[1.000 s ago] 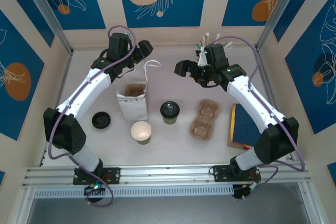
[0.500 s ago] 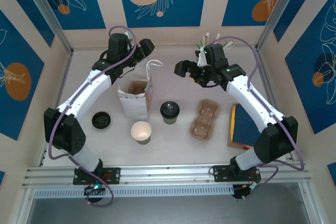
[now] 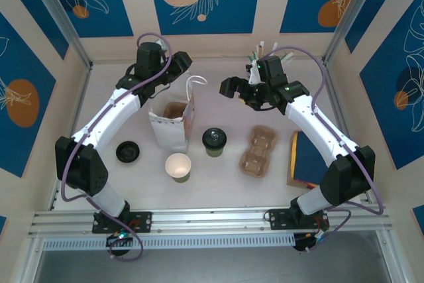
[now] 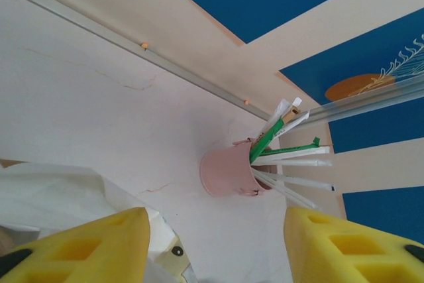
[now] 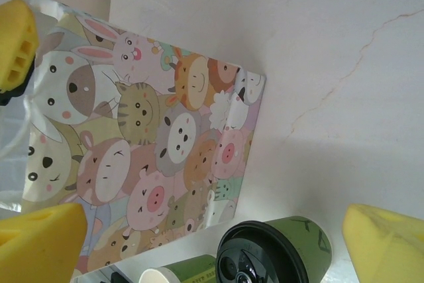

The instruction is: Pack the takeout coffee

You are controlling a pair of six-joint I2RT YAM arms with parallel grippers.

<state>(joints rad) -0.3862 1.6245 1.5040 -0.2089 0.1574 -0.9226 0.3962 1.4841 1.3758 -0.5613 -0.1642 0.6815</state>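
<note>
The takeout coffee (image 3: 214,140), a dark-green cup with a black lid, stands at mid-table just right of the upright cartoon-animal gift bag (image 3: 170,126). The right wrist view shows the coffee (image 5: 299,238) low between my fingers, the bag (image 5: 146,150) behind it. My right gripper (image 3: 232,87) hovers open behind the coffee, its jaws (image 5: 212,233) wide and empty. At the bag's far rim my left gripper (image 3: 177,64) hangs near the white handle (image 3: 192,81). Its yellow jaws (image 4: 215,246) stand apart, nothing between them, with the bag's white rim (image 4: 59,193) beside the left finger.
A green cup with no lid (image 3: 177,166) stands in front of the bag, a loose black lid (image 3: 127,152) to its left. A cardboard cup carrier (image 3: 258,150) and a dark-blue flat item (image 3: 308,160) lie right. A pink pot of straws (image 4: 228,171) stands by the back wall.
The left gripper's jaws have narrowed and it has shifted slightly at the bag's rim; the bag's top has leaned a little to the right. The right arm has barely moved.
</note>
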